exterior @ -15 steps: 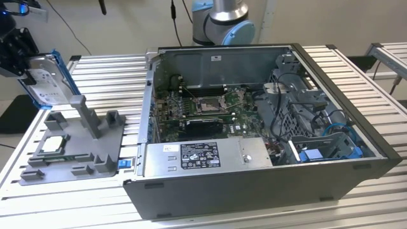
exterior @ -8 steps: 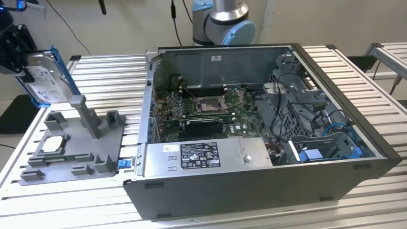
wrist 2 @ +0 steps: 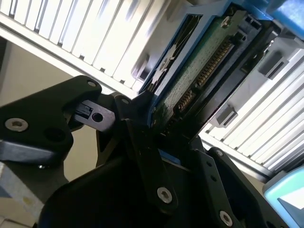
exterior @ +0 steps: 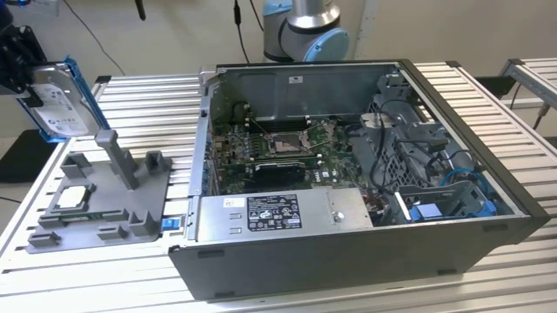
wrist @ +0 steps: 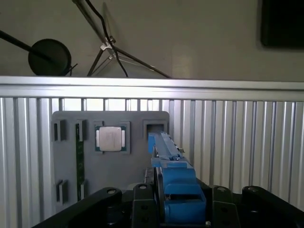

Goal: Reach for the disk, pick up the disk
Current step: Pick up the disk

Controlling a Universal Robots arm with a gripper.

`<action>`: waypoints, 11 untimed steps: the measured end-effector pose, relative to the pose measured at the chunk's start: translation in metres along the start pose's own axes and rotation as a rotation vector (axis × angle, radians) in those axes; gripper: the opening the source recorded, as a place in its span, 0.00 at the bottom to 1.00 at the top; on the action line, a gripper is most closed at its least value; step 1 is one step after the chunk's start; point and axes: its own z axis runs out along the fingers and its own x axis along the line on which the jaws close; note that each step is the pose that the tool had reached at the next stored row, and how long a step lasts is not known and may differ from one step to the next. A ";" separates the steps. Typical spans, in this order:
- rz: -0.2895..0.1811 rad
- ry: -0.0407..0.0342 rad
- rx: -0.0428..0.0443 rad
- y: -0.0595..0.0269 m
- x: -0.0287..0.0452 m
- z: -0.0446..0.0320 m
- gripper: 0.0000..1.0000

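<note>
Disk (exterior: 59, 107) is up off the table (exterior: 148, 91), clamped in my jaws. They're closed on it from both flat sides, gripping near one end. In the exterior view it's standing on edge, a bit tilted, label facing out. It sits at the exterior view's far left, above the back corner of the grey fixture (exterior: 104, 222) and not touching it.

The nearest thing sticking up is the fixture's tall post (exterior: 113, 156), below the disk and toward the exterior view's right, with a gap between them. The open computer case (exterior: 348, 267) and its power supply box (exterior: 270, 212) are well apart, further to the exterior view's right.

In the first wrist view the blue bracket edge (wrist: 166, 156) runs straight out from between my jaws over the fixture. An empty pocket (wrist: 155, 127) sits just past its tip. The processor chip (wrist: 110, 138) is seated in its own pocket beside that line, and the table's edge rail (wrist: 213, 88) is further out.

The second wrist view shows the disk's green board (wrist 2: 199, 71) and its connector row, with bare table slats on either side.
</note>
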 end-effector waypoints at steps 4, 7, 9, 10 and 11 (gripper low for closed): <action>0.000 0.0000 0.0001 0.0000 -0.0005 -0.0063 0.00; 0.000 0.0000 0.0000 0.0001 -0.0008 -0.0111 0.00; 0.000 0.0000 0.0000 0.0001 -0.0011 -0.0150 0.00; 0.000 0.0000 0.0001 0.0001 -0.0013 -0.0170 0.00; 0.000 0.0000 0.0001 0.0001 -0.0014 -0.0189 0.00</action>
